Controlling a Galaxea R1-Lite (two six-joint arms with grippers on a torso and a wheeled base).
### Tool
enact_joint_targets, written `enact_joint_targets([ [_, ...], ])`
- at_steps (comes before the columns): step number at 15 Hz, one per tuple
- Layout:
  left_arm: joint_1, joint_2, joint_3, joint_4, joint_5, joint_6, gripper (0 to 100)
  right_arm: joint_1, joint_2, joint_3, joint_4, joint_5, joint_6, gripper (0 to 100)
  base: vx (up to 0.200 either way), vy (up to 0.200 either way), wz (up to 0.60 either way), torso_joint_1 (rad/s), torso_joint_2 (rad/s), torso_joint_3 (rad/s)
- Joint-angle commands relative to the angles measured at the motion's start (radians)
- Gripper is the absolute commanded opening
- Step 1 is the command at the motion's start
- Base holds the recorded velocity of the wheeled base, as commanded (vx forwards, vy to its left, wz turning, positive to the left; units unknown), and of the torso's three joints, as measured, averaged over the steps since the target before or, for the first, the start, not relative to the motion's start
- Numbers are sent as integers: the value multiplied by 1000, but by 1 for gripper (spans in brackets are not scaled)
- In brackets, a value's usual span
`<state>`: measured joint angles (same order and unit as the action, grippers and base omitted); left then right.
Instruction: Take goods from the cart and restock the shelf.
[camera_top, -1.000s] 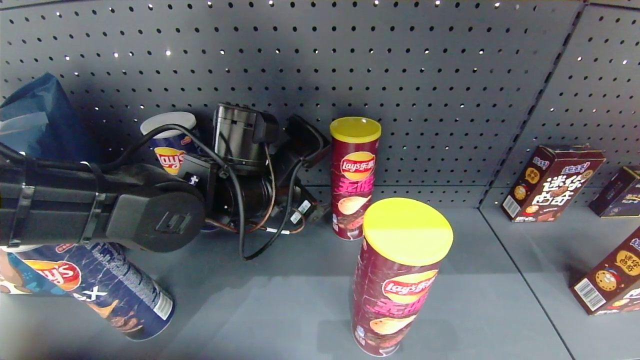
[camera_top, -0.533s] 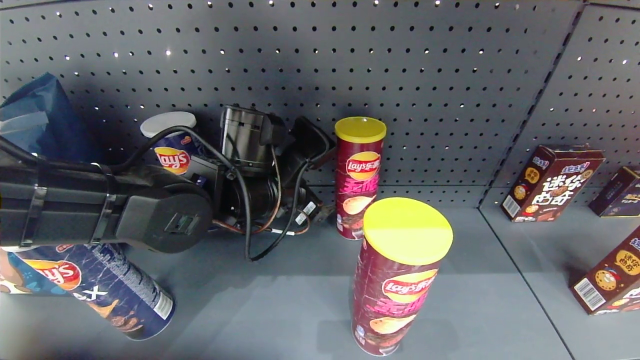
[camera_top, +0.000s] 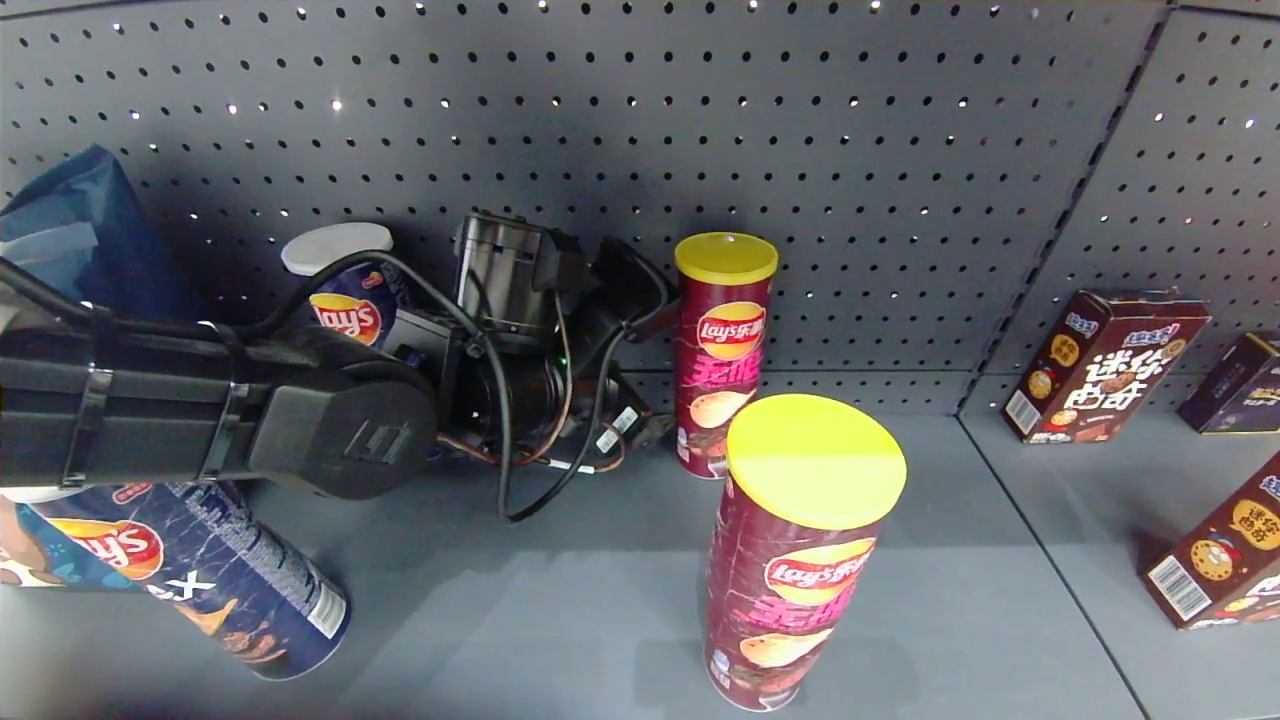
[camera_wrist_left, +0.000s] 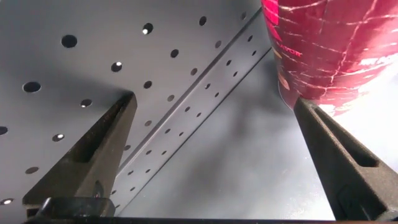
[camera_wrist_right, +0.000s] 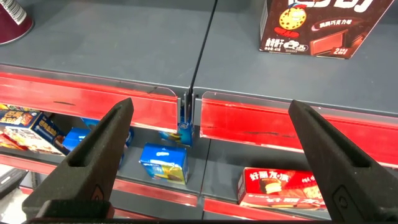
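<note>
The left arm (camera_top: 330, 440) reaches across the shelf (camera_top: 560, 600) toward the pegboard wall (camera_top: 700, 120) at the back. In the left wrist view the left gripper (camera_wrist_left: 214, 102) has its jaws spread wide with nothing between them, only the wall and the bare shelf floor. The back red can (camera_top: 725, 350) stands upright against the wall, yellow lid on, just beside the arm's wrist. In the wrist view its base sits right at the tip of one finger (camera_wrist_left: 342, 162); they may be touching, but the angle is too poor to be sure.

The front red can (camera_top: 800, 550) stands upright nearer the shelf edge, apart from the back one and clear of the arm. Behind the arm a white-lidded blue can (camera_top: 345, 290) stands by the wall. A second blue can (camera_top: 230, 580) sits tilted at the front left, its upper end hidden by the arm. A blue bag (camera_top: 80, 230) leans at the far left. On the next bay to the right, brown boxes (camera_top: 1100, 365) stand near the wall and at the front.

The right gripper (camera_wrist_right: 211, 107) hangs in front of the shelf's red rails (camera_wrist_right: 280, 121), jaws spread and holding nothing. One brown box (camera_wrist_right: 311, 28) stands above the rail, and blue packs (camera_wrist_right: 165, 162) and a red box (camera_wrist_right: 280, 186) lie on the lower shelf (camera_wrist_right: 217, 168).
</note>
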<state>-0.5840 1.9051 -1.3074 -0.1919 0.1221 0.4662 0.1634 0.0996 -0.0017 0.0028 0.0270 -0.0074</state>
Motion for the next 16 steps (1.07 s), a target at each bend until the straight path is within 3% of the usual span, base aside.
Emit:
enact_joint_targets([
  [1,-2,6,-7,-1,1,0,100,1,2,0,0,1,0,100,0,0,0,0,0,0],
  [16,-8,-97,-3,0,2,8,100,1,2,0,0,1,0,100,0,0,0,0,0,0],
])
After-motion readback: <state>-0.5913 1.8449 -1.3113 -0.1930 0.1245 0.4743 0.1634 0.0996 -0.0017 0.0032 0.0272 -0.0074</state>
